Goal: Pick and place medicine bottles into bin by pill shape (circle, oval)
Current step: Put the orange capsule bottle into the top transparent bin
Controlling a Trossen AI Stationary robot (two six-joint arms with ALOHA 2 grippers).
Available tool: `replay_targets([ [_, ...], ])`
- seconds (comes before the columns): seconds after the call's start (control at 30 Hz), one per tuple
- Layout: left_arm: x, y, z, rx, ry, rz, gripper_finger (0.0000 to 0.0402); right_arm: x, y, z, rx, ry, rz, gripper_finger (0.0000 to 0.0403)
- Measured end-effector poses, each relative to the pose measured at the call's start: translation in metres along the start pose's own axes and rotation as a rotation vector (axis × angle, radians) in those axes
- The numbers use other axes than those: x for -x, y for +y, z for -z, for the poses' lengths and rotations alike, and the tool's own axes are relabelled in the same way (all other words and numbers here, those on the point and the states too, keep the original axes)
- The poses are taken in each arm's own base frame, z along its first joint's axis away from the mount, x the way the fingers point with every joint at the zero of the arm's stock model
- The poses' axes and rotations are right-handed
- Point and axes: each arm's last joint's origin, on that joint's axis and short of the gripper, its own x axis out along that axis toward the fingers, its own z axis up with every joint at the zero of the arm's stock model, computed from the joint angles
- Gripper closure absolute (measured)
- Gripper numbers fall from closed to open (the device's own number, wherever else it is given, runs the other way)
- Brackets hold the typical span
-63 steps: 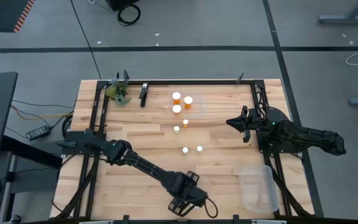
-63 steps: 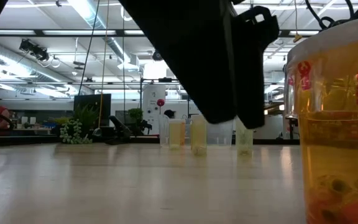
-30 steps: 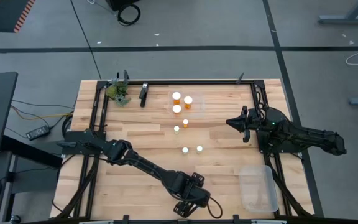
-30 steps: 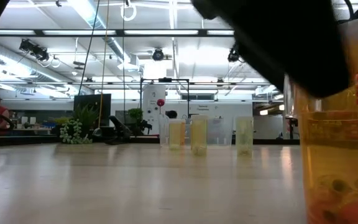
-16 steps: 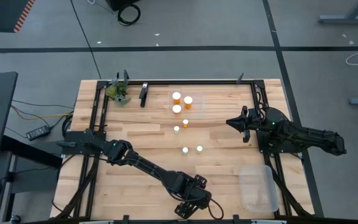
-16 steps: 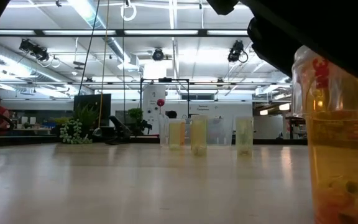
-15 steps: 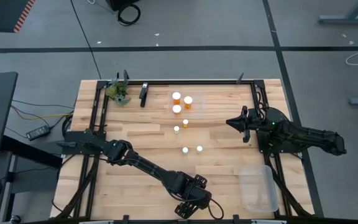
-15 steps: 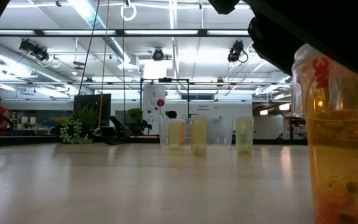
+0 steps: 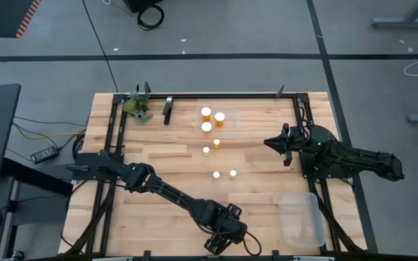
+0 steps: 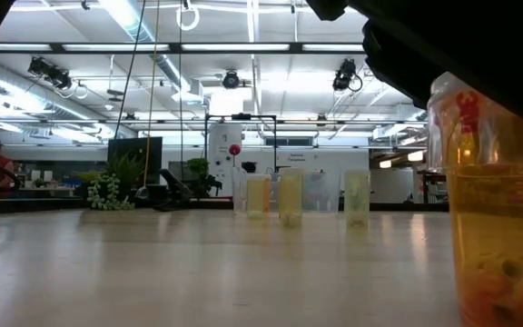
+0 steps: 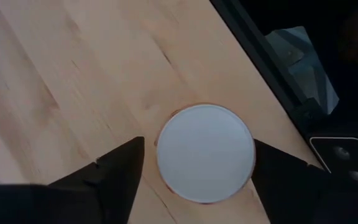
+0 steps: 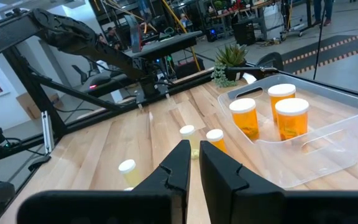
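left gripper [image 11: 197, 168] hung open over a medicine bottle [image 11: 205, 152] at the table's [image 9: 151, 156] near edge, fingers either side of its white cap, not touching; best to descend centred, then close evenly; right gripper [image 12: 194, 163] waited shut by the far bin [image 12: 328, 140].

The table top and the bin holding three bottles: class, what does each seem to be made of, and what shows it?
Table top: pale wood planks, smooth, by the visible grain and seams.
Bin: clear, glossy plastic, probably; the orange bottles show through its walls.
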Motion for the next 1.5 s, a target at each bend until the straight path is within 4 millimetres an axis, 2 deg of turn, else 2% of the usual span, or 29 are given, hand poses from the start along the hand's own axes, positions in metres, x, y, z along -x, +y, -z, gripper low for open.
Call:
replay_targets([
  [0.3, 0.000, 0.008, 0.002, 0.018, 0.013, -0.004, 0.0182, 0.000, 0.000, 0.000, 0.000, 0.000, 0.000, 0.0362],
  [0.47, 0.006, 0.024, 0.005, 0.042, 0.030, -0.019, 0.0179, 0.000, 0.000, 0.000, 0.000, 0.000, 0.000, 0.0362],
  [0.57, 0.018, 0.040, 0.005, 0.066, 0.017, -0.037, 0.0171, 0.000, 0.000, 0.000, 0.000, 0.000, 0.000, 0.0362],
  [0.7, 0.043, 0.062, 0.004, 0.089, -0.001, -0.061, 0.0177, 0.000, 0.000, 0.000, 0.000, 0.000, 0.000, 0.0362],
  [0.97, 0.090, 0.117, 0.011, 0.150, -0.060, -0.134, 0.0177, 0.000, 0.000, 0.000, 0.000, 0.000, 0.000, 0.0362],
  [1.2, 0.112, 0.163, 0.028, 0.177, -0.065, -0.190, 0.0180, 0.000, 0.000, 0.000, -0.001, 0.005, 0.001, 0.0362],
  [1.5, 0.130, 0.224, 0.060, 0.254, -0.038, -0.260, 0.0177, 0.000, 0.000, 0.000, -0.001, 0.006, 0.002, 0.0362],
])
